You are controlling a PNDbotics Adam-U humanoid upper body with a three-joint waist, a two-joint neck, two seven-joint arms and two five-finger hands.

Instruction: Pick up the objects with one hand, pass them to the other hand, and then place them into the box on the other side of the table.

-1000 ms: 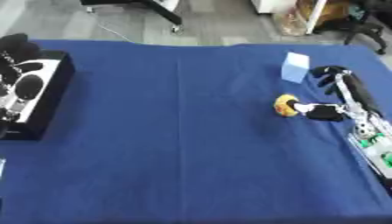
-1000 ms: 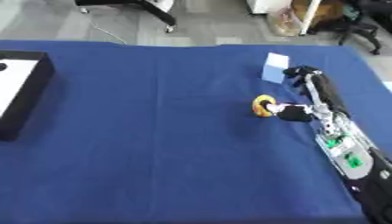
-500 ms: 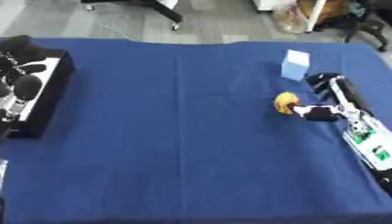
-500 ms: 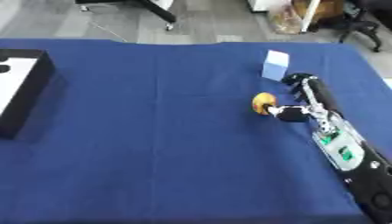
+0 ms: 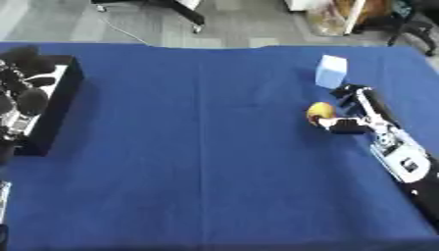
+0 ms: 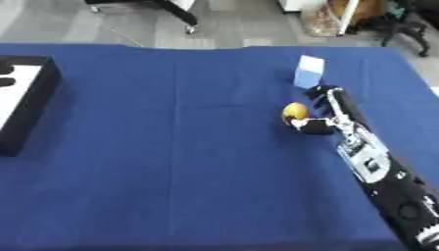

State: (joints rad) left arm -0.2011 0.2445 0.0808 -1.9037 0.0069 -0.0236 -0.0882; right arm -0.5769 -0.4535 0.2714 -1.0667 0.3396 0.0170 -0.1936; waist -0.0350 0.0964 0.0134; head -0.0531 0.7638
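Observation:
A small yellow round object [image 5: 320, 111] lies on the blue tablecloth [image 5: 197, 147] at the right. My right hand [image 5: 350, 105] comes in from the lower right and lies right beside it. The fingers are bent beyond the object's far right side, and the thumb [image 5: 336, 125] reaches under its near side, touching it. A light blue block [image 5: 331, 71] stands a little beyond the hand. The black box [image 6: 26, 110] with a white inside sits at the table's left edge. My left hand [image 5: 19, 81] shows as dark rounded fingers over that box, holding nothing.
The cloth between the box and the yellow object is bare. Beyond the far table edge are grey floor, chair legs [image 5: 184, 7] and a bag [image 5: 330, 12]. My right forearm [image 6: 377, 166] lies along the right edge.
The right hand has closed in on the yellow object, with the thumb now against its near side. The object has hardly moved. The camera has shifted slightly.

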